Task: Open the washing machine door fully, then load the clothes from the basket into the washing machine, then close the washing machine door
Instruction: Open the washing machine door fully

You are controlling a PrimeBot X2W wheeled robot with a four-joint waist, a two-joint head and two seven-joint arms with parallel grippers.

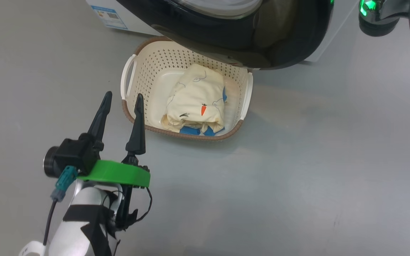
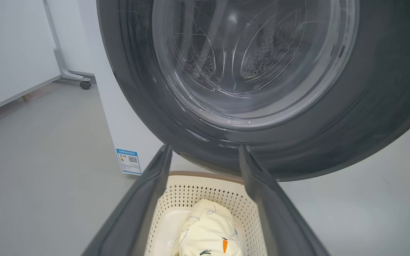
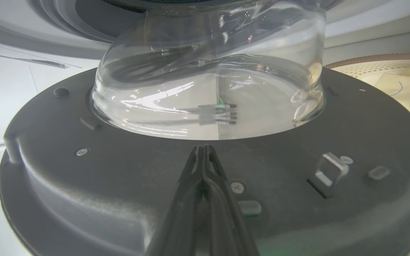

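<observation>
— Left gripper?
— Released. Long dark fingers spread wide, nothing between them. Poised above the grey floor, just left of the near-left corner of the small cream-white perforated plastic basket with the brown woven-look rim.
— Soft cream-yellow clothes with the orange carrot mark and blue cloth pieces?
— Bundled inside the basket, to the right of the left fingertips and apart from them. In the left wrist view, low down, framed between the two fingers.
— Large round door with the glossy black rim and bulging clear glass?
— Swung open, overhanging the basket's far edge. Behind it, the big white box-shaped washing machine with a blue sticker.
— Right gripper?
— Clenched, fingers pressed together, grasping nothing. Pointed at the door's grey inner face, just below the glass bowl. Touching or not, cannot tell.
</observation>
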